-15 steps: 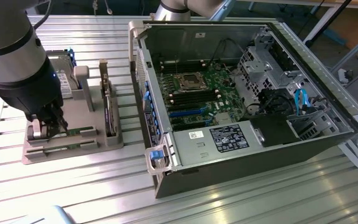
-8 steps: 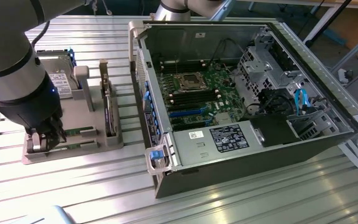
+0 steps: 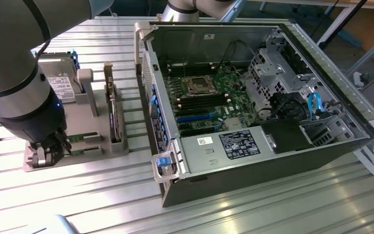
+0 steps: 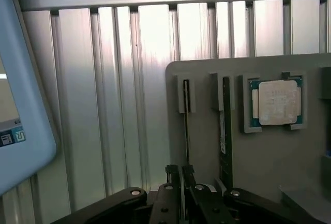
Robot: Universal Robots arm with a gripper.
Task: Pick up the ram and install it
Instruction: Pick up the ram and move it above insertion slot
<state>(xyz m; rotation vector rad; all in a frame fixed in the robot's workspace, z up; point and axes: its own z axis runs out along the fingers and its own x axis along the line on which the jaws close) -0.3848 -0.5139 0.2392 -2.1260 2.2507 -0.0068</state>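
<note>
The ram (image 4: pixel 186 131) is a thin green stick seen edge-on, standing in a slot of the grey holder (image 4: pixel 269 162). My gripper (image 4: pixel 181 173) is down at its near end, with the black fingers (image 4: pixel 172 182) shut on its thin edge. In the exterior view the gripper (image 3: pixel 56 149) sits low over the holder's (image 3: pixel 76 117) near end, and the ram (image 3: pixel 85 151) reaches out from it toward the computer case. A second stick (image 4: pixel 226 125) stands in the slot beside it.
A square silver processor (image 4: pixel 276 102) lies in a recess of the holder. A hard drive (image 3: pixel 60 83) and a tall dark card (image 3: pixel 112 112) stand in the same holder. The open computer case (image 3: pixel 239 97), with its green motherboard (image 3: pixel 206 100), lies at the exterior view's right on the ribbed metal table (image 3: pixel 76 195).
</note>
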